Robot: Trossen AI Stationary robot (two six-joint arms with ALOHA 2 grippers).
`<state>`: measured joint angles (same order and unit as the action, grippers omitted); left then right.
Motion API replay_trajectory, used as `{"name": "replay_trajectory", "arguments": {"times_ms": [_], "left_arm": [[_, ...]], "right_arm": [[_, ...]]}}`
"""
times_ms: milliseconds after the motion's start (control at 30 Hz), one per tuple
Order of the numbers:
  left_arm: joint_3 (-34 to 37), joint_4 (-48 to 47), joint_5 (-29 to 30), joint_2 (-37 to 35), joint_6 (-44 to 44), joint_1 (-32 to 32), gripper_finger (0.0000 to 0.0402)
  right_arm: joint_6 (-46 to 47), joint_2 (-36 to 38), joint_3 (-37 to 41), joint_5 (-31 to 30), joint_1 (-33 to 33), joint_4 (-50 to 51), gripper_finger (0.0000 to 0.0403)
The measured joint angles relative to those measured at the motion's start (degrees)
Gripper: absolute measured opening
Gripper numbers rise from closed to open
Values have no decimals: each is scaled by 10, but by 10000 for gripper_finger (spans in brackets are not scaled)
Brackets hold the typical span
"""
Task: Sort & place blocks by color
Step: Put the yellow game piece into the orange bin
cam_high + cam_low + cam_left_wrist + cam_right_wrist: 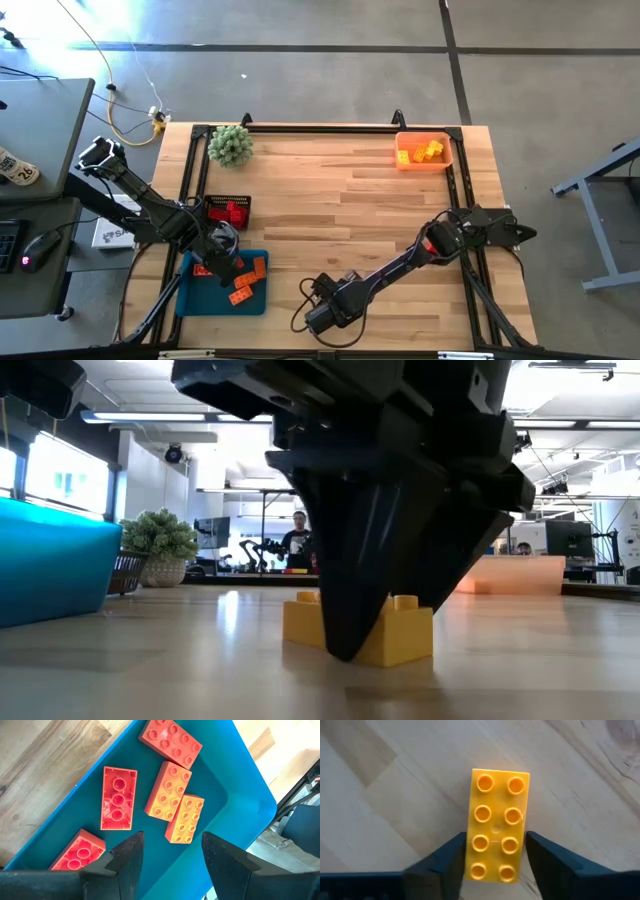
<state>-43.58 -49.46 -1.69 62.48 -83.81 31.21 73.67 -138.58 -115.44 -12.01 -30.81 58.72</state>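
Note:
My right gripper (496, 860) is open near the table's near edge (322, 318), pointing down. Its fingers stand close on either side of a yellow eight-stud block (497, 820), across the block's near half. The block lies flat on the wood, studs up (405, 635). My left gripper (172, 855) is open and hovers over the blue tray (235, 785) at the near left (225, 262). In the tray lie several red and orange blocks: some studs up (168, 790), (170, 740), two hollow side up (119, 797). My right gripper comes at the yellow block from above, one finger (450, 862) along each long side. The block sits flat on the table. Whether the fingers touch it, I cannot tell.
An orange bin (423, 152) with yellow blocks sits at the far right. A black basket (228, 210) with red blocks stands beside the blue tray (190, 298). A green plant ball (230, 145) sits at the far left. Bare wood spans the table's middle. People stand in the room beyond.

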Motion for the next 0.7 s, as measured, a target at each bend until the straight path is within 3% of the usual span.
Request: {"name": "replay_trajectory", "arguments": {"times_ms": [133,400,700], "left_arm": [[0,0,0,0,0,0,188],[0,0,4,0,0,0,188],[0,0,26,0,15,-1,188]], "right_arm": [[-4,1,-1,9,1,3,111],[-17,8,0,13,2,8,109],[-37,46,0,-25,9,61,109]]}}
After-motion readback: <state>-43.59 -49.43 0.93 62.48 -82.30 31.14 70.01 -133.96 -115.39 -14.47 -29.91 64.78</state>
